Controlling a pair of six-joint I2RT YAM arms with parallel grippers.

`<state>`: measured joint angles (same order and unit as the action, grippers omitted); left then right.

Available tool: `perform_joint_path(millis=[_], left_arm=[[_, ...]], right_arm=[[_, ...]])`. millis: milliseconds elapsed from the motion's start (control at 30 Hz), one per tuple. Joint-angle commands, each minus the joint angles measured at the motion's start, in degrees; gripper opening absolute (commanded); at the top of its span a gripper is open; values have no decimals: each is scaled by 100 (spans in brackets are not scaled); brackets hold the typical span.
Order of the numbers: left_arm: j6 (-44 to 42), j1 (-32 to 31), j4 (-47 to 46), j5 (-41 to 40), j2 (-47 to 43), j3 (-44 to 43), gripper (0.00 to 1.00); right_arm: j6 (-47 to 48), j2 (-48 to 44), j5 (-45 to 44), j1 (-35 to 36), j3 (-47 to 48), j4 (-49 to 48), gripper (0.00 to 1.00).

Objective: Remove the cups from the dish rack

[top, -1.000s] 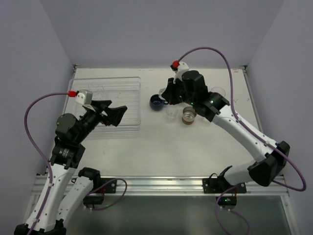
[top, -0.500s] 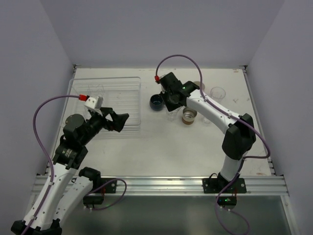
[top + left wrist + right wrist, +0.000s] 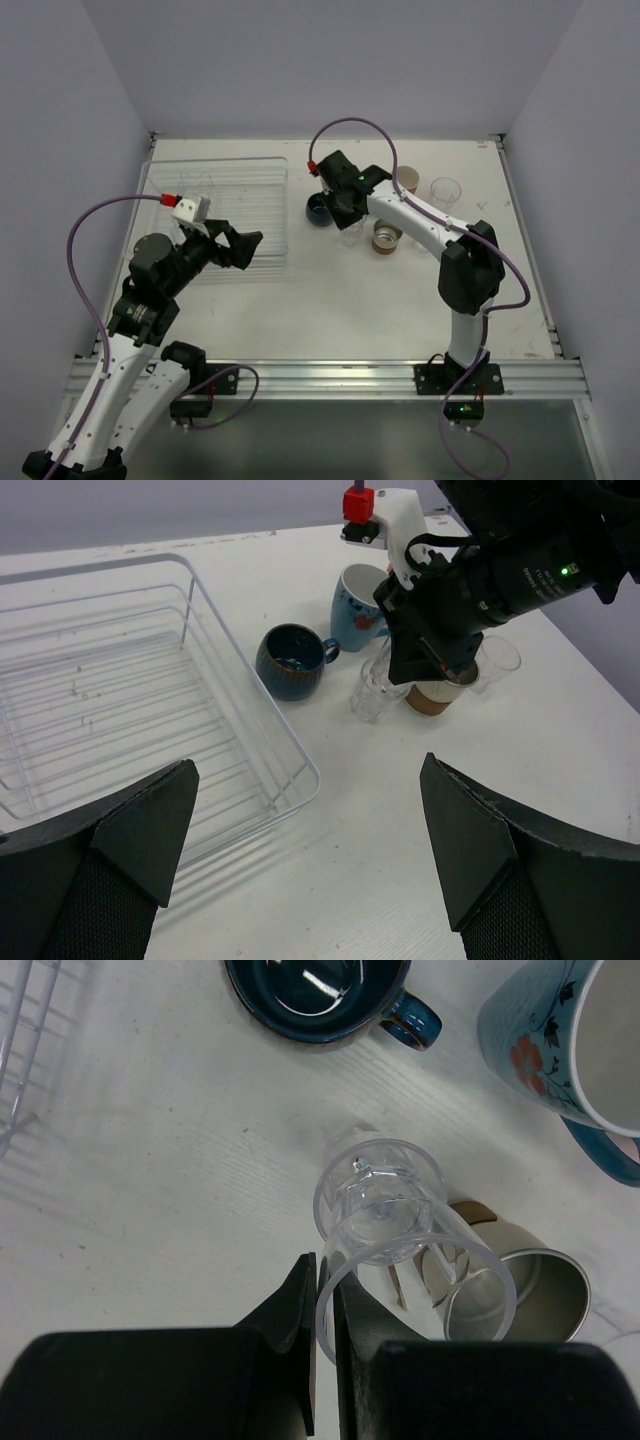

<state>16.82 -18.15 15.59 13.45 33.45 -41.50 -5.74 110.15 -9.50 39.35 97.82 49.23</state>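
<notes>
My right gripper (image 3: 347, 216) (image 3: 322, 1272) is shut on the rim of a clear plastic cup (image 3: 415, 1295) (image 3: 378, 675), one finger inside and one outside. Its lower end seems to sit in a second clear cup (image 3: 380, 1192) standing on the table. Around it stand a dark-blue mug (image 3: 320, 209) (image 3: 293, 661) (image 3: 320, 995), a light-blue flowered mug (image 3: 355, 605) (image 3: 560, 1040) and a tan cup (image 3: 386, 236) (image 3: 520, 1305). The dish rack (image 3: 285, 200) (image 3: 250, 695) at the left holds no cups. My left gripper (image 3: 238, 244) (image 3: 308, 770) is open and empty over the rack's near right corner.
Another tan cup (image 3: 406, 179) and a lone clear cup (image 3: 445, 190) (image 3: 495, 660) stand behind and to the right of the group. The right arm's purple cable (image 3: 350, 125) loops over the table's back. Walls close in the table on three sides.
My right wrist has come down and in toward the cluster of cups, and the arm has folded. My left gripper has drawn back a little toward the rack's near edge and stayed open.
</notes>
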Motion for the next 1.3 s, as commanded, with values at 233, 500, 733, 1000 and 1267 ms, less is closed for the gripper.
perform_joint_path(millis=[233, 500, 733, 1000, 1267], left_arm=[[-144, -39, -21, -88, -40, 10, 100], [-144, -39, -21, -132, -14, 10, 100], [-135, -31, -21, -229, 21, 10, 100], [-109, -13, -100, -431, -5, -25, 100], [164, -13, -312, -598, -322, -402, 100]], right_arm=[[143, 270, 62, -7, 176, -212, 0], [108, 139, -79, -7, 149, -344, 38], [47, -221, -149, 20, 220, -397, 54], [-243, -1933, -316, 64, -420, -1203, 99], [-779, -5175, -772, 64, -2986, -2725, 99]])
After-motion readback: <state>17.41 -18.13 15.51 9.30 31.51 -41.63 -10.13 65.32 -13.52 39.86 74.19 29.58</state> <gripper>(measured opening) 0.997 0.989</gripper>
